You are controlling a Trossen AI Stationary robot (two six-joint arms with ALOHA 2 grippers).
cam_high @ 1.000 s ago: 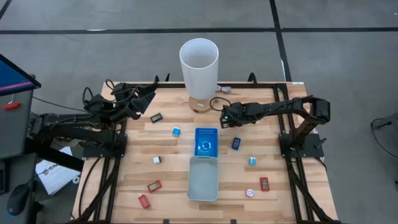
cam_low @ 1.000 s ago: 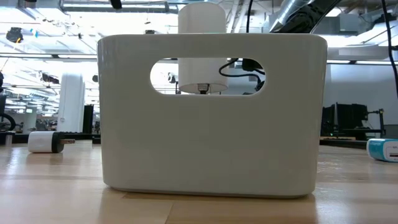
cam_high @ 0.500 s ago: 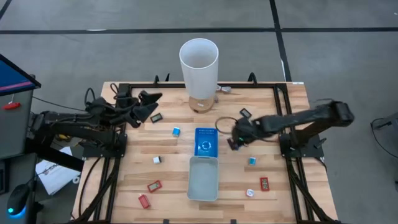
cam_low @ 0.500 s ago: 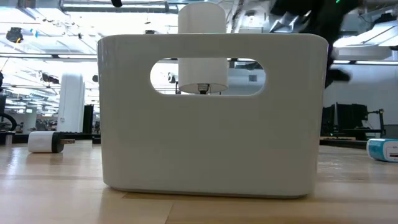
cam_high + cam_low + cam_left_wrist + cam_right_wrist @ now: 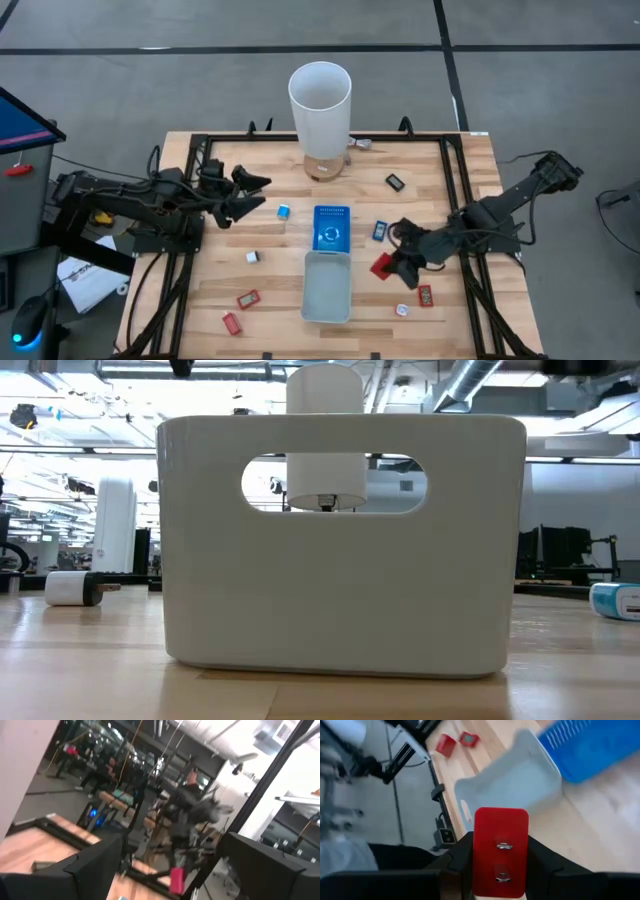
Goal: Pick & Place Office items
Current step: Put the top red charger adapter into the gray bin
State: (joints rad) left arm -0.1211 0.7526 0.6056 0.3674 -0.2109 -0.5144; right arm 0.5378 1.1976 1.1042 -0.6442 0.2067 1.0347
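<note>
My right gripper (image 5: 392,264) is shut on a red block (image 5: 500,852), to the right of the pale grey tray (image 5: 327,288). My left gripper (image 5: 256,194) is open and empty above the table's left part, left of the blue tray (image 5: 331,227). Its fingers (image 5: 85,870) stand wide apart in the left wrist view. Small items lie flat on the wood: a blue one (image 5: 283,211), a white one (image 5: 253,257), two red ones (image 5: 248,298) at the near left, a dark blue one (image 5: 380,230), a black one (image 5: 395,182) and a red one (image 5: 425,295). My right gripper pinches the red block by its two long sides (image 5: 478,855) between its two fingers (image 5: 461,856). The fingers slant down toward the table's left. The block sticks out past the fingertips, its flat face with two small metal marks turned to the wrist camera, clear of the table.
A tall white cylinder (image 5: 320,120) stands at the far middle. The pale grey tray's handled end (image 5: 340,540) fills the low view. A white item (image 5: 72,588) and a blue-white one (image 5: 618,600) lie to either side. The black frame rails (image 5: 190,260) run along both table sides.
My right gripper has swung from beside the white cylinder toward the table's near edge, and up, to the right of the pale grey tray, and the red block now shows in its fingers. My left gripper has moved toward the near edge and a little to the right.
</note>
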